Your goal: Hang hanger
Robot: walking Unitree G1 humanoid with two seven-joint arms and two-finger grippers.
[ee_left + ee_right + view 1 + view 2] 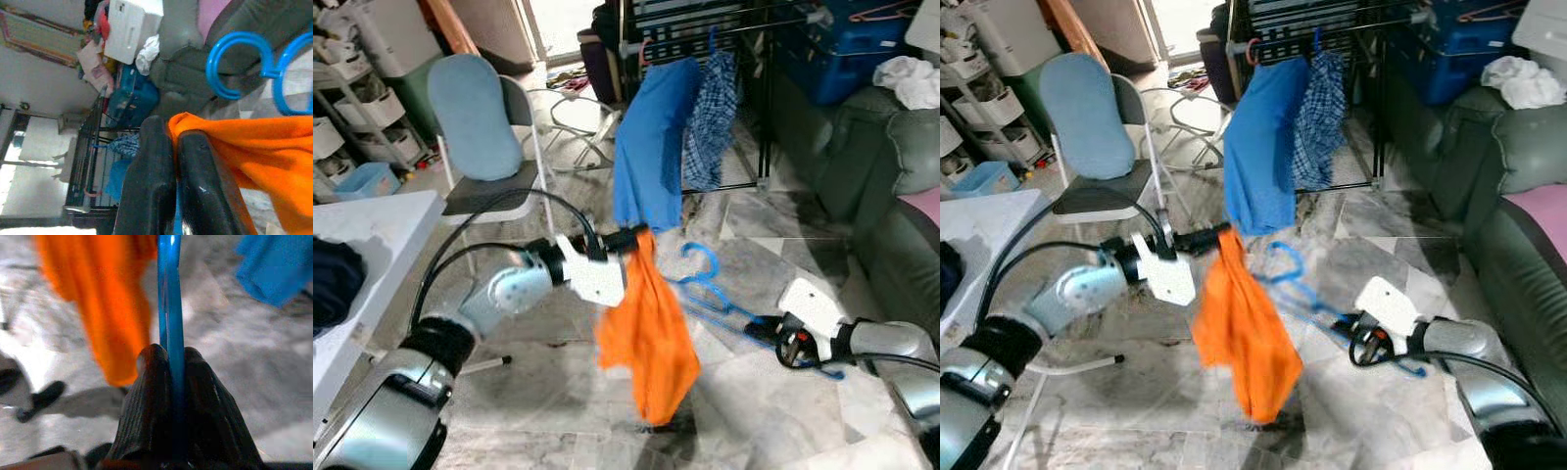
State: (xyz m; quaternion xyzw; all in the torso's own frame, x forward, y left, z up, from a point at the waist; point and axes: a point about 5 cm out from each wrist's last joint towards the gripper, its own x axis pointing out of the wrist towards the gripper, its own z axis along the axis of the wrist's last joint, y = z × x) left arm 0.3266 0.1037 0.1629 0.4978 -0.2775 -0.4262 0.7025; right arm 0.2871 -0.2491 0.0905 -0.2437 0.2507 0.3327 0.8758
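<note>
An orange garment (648, 333) hangs from my left gripper (631, 236), which is shut on its top edge at mid-height. In the left wrist view the two black fingers (151, 186) pinch the orange cloth (244, 147). A blue plastic hanger (710, 284) is held low to the right, its hook pointing up. My right gripper (766, 331) is shut on its bar; the right wrist view has the blue bar (171, 308) running out between the closed fingers (149, 401). Behind stands a black clothes rack (705, 29) with a blue garment (651, 147) and a checked shirt (710, 117) hanging.
A folding chair with a light-blue cushion (475, 117) stands at left, beside a white table (372, 235). A dark green sofa (881, 166) fills the right side. Shelves with bins (352, 108) stand at far left. The floor is marble tile.
</note>
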